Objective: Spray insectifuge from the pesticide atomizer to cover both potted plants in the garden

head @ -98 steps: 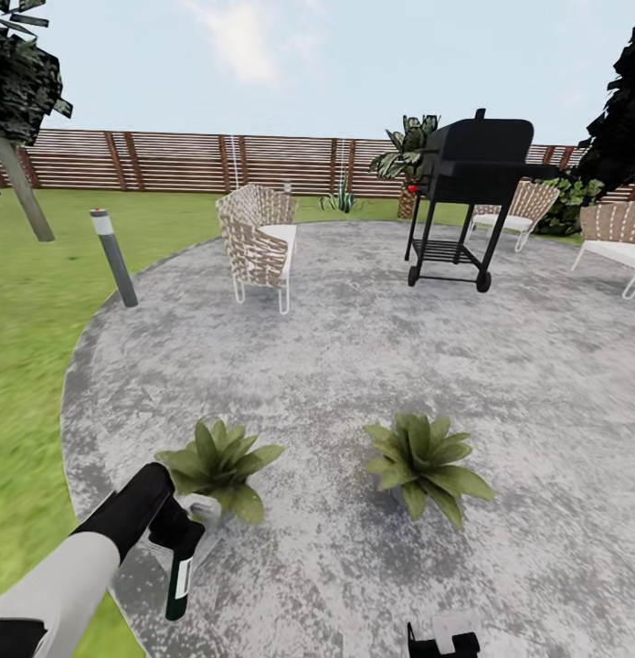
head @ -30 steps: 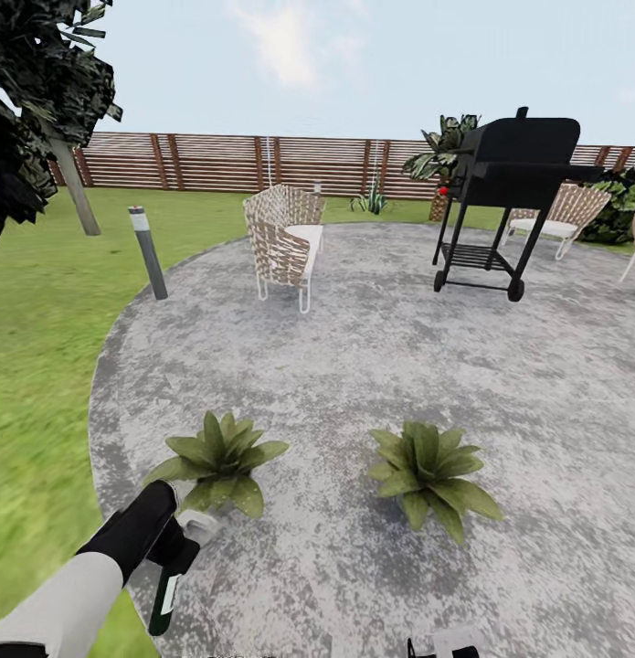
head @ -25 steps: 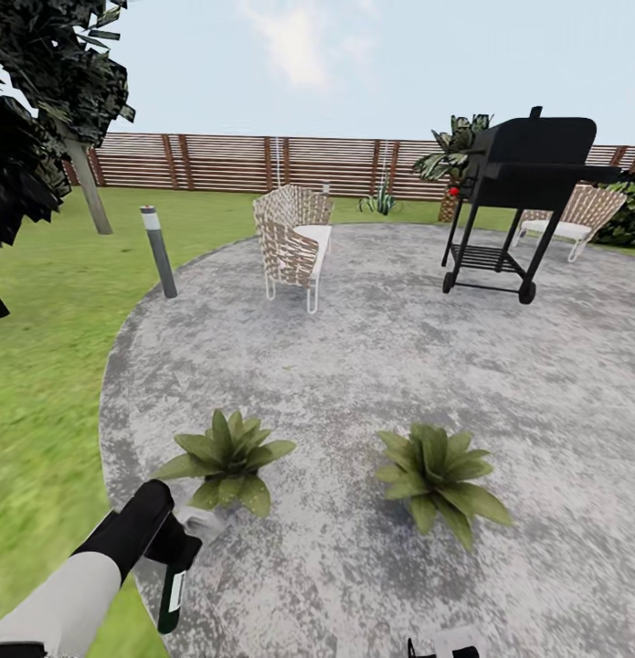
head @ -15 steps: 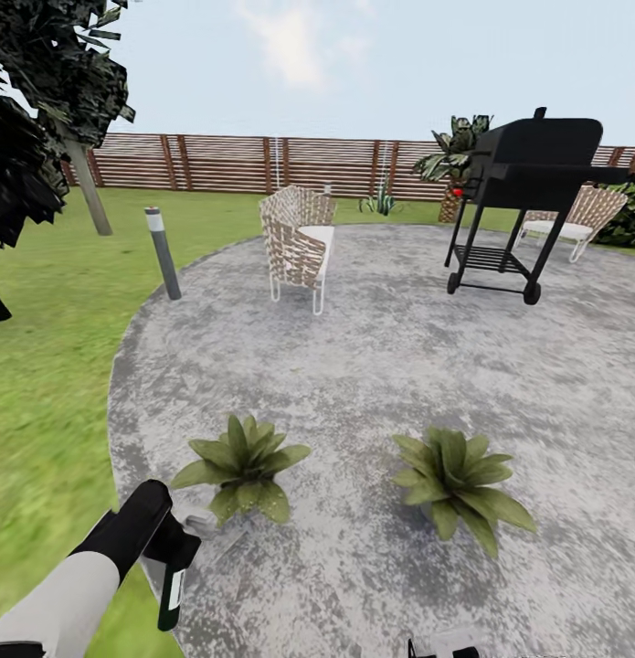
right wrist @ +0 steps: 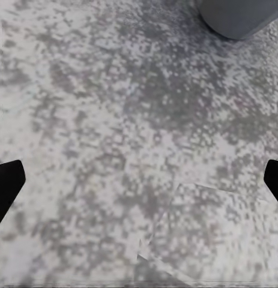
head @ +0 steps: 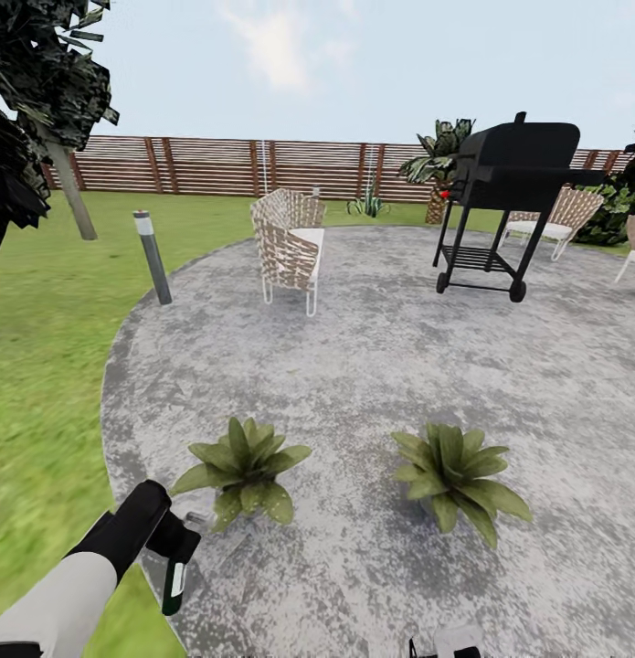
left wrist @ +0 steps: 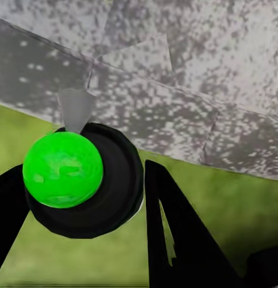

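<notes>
My left gripper [head: 174, 546] is shut on the pesticide atomizer [head: 175, 579], a dark green bottle with a white label that hangs low over the patio's edge. In the left wrist view the atomizer [left wrist: 84, 180] sits between the black fingers [left wrist: 175, 234], its grey nozzle [left wrist: 75, 109] facing the paving. The left potted plant [head: 244, 461] stands just ahead and to the right of the bottle. The other potted plant [head: 456, 471] stands further right. My right gripper [right wrist: 139, 180] is open over bare paving, a grey pot [right wrist: 238, 15] beyond it.
The round grey patio [head: 372, 347] holds a wicker chair [head: 287, 245], a black grill [head: 504, 196] and more chairs [head: 545, 219] at the back right. A bollard lamp [head: 151, 258] stands at the patio's left edge. A tree [head: 34, 100] and slatted fence [head: 216, 167] border it.
The whole picture has shifted as the camera moved. Both plants now sit a little farther to the right of my left gripper. The atomizer stays held in the left gripper.
</notes>
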